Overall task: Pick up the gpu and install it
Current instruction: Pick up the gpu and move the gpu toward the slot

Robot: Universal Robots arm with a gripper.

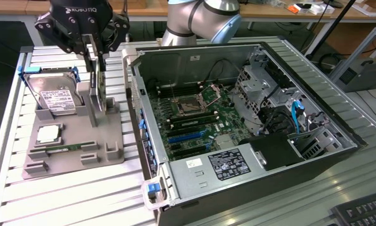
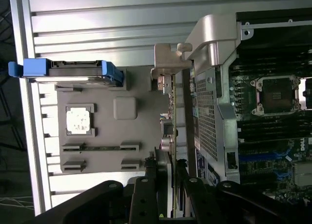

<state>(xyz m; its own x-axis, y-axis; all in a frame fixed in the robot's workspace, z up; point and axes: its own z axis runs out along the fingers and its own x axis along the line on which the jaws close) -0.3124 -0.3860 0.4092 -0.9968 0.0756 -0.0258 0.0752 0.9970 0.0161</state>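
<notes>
The pincer [image 1: 97, 66] hangs with its fingers pointing down over the grey holder [image 1: 62, 162]. It is narrow: the two fingers [image 2: 158, 182] stand one on each side of the gpu [image 1: 98, 99] and press on its upper edge, so the pincer holds the card. The gpu stands upright on its long edge directly under the pincer, thin and dark. Its lower end reaches down to the holder, but I cannot tell if it touches the holder or is just above it. In the wrist view the gpu [image 2: 170, 121] is seen edge-on, running straight out from between the fingers.

On the black body of the pincer, white lettering [image 1: 81, 8] reads "ROBOTIQ". Just beside the pincer, on the side away from the computer case [image 1: 251, 52], a hard drive [image 1: 56, 96] in a blue frame carries a white label, but its print is too small to read. On the other side of the pincer, inside the open case, the power supply [image 1: 229, 165] has a white and black label, also not readable
</notes>
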